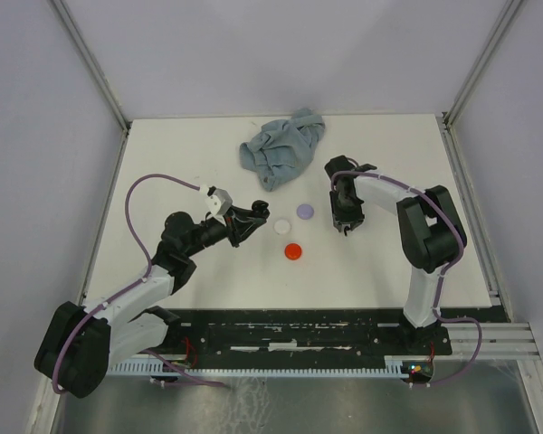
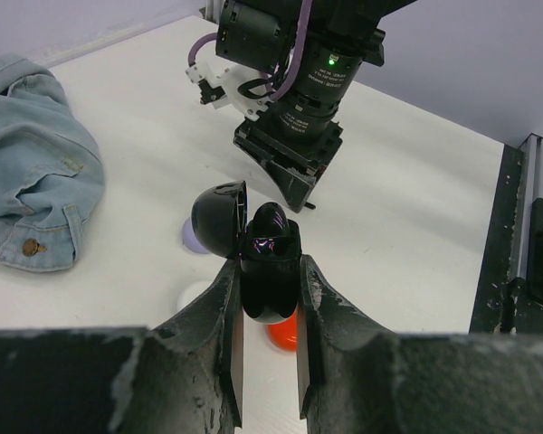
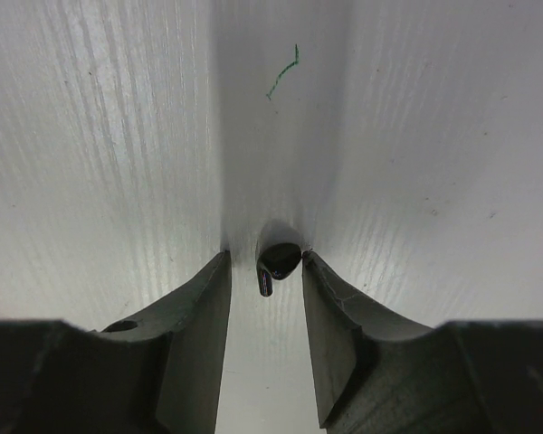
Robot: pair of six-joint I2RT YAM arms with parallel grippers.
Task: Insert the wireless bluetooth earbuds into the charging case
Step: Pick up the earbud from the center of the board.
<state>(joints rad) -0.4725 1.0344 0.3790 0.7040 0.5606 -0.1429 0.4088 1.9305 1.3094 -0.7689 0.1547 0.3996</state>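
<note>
Left jaws, in the top external view, are closed on the dark charging case (image 1: 258, 215), just left of a white disc (image 1: 281, 225), a lilac disc (image 1: 305, 211) and a red disc (image 1: 293, 251). The right jaws point down at the worktop (image 1: 362, 271), to the right of those discs. From the left wrist, the case is pinched by its sides with its lid (image 2: 219, 217) swung open (whether any bud already sits inside I cannot tell). From the right wrist, the jaws stand spread either side of a black earbud (image 3: 279, 260) lying on the worktop, a gap showing on one side, so it is not gripped yet. I judge the case ready; lifting, carrying and seating this earbud remain.
</note>
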